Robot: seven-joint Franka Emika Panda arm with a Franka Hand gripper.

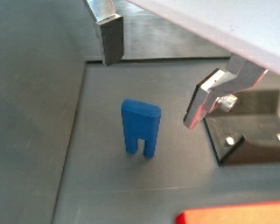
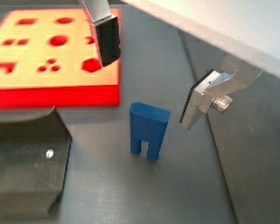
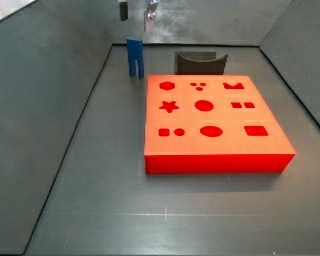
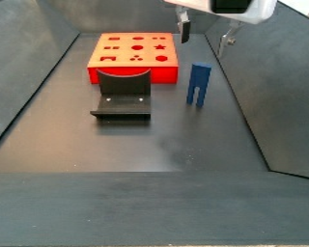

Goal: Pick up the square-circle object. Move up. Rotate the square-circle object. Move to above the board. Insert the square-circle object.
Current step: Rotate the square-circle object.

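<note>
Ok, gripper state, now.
Gripper: jaws open, holding nothing, above the upright square-circle object, which stands on the floor.

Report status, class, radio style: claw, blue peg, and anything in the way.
Claw open, above the square-circle object, not touching. Peg upright on the floor, beside the fixture, off the board. Nothing between the fingers.

The surface [image 4: 144, 145] is a flat dark grey floor with a soft, dull shine. Grey walls [image 4: 35, 77] slope up from it on the sides, so it looks like a shallow tray. The light is even, with only weak shadows.
</note>
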